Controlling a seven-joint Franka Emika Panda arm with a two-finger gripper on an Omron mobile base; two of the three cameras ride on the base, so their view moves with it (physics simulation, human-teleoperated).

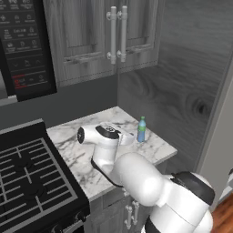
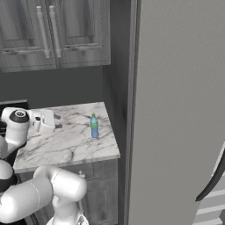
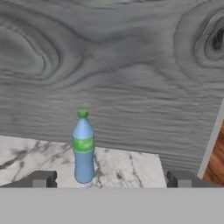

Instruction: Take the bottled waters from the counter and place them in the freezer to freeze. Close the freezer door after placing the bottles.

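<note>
Standing upright on counter [image 1: 154, 150] — bottle [image 3: 83, 151], end effector [image 3: 111, 179] open

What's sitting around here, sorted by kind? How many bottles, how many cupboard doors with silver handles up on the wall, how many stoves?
Bottles, blue with green cap: 1, the bottle standing upright on the marble counter
Upper cupboard doors with silver handles: 2, left door and right door
Stoves: 1, the black stove
Total: 4

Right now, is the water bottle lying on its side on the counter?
No, the water bottle stands upright on the marble counter, green cap at the top, in front of the dark wood panel.
</note>
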